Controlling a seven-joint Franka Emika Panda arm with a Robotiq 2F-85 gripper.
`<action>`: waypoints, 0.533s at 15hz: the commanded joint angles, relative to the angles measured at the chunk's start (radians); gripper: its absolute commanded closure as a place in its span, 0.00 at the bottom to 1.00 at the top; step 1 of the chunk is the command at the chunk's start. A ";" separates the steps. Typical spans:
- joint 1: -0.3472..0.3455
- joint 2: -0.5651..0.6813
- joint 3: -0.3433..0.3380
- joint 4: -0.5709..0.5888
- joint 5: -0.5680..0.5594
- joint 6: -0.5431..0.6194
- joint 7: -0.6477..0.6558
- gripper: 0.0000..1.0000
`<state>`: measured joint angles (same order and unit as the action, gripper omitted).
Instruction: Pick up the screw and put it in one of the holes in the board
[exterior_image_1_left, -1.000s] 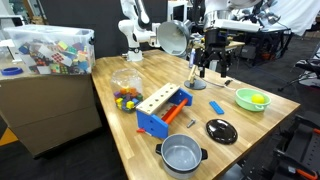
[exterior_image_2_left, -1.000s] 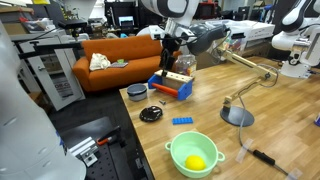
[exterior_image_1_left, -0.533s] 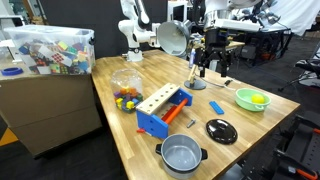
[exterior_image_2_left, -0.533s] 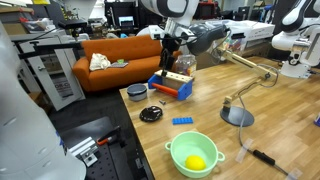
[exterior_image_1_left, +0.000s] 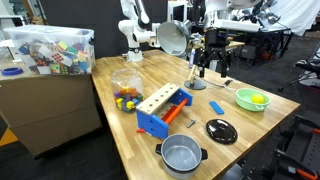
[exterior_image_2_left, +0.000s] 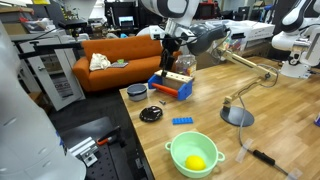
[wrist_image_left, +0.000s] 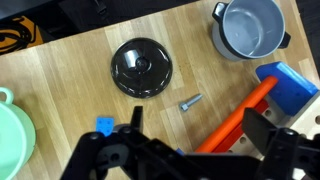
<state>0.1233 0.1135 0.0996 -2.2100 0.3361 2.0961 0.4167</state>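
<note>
The screw (wrist_image_left: 190, 101) is small and grey and lies on the wooden tabletop between the black lid (wrist_image_left: 141, 68) and the blue toy tool tray (wrist_image_left: 290, 85). It is a tiny speck in an exterior view (exterior_image_1_left: 190, 122). The board (exterior_image_1_left: 158, 98), a pale plank with a row of round holes, stands along the blue tray and shows in both exterior views (exterior_image_2_left: 178, 77). My gripper (wrist_image_left: 185, 150) is open and empty, well above the table and apart from the screw. It shows in both exterior views (exterior_image_1_left: 205, 62) (exterior_image_2_left: 167, 55).
A steel pot (exterior_image_1_left: 181, 155) stands by the tray's end. An orange bar joins the tray's two ends. A green bowl (exterior_image_1_left: 251, 99) holds a yellow object. A blue brick (exterior_image_2_left: 183, 121), a lamp base (exterior_image_2_left: 237, 117) and a jar of coloured pieces (exterior_image_1_left: 127, 90) are also on the table.
</note>
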 joint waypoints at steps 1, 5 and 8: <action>0.002 0.012 -0.007 -0.005 0.048 0.069 0.137 0.00; 0.023 0.018 -0.009 -0.042 0.005 0.178 0.381 0.00; 0.045 0.010 -0.011 -0.088 -0.066 0.272 0.564 0.00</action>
<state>0.1453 0.1440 0.0966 -2.2526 0.3280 2.2811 0.8368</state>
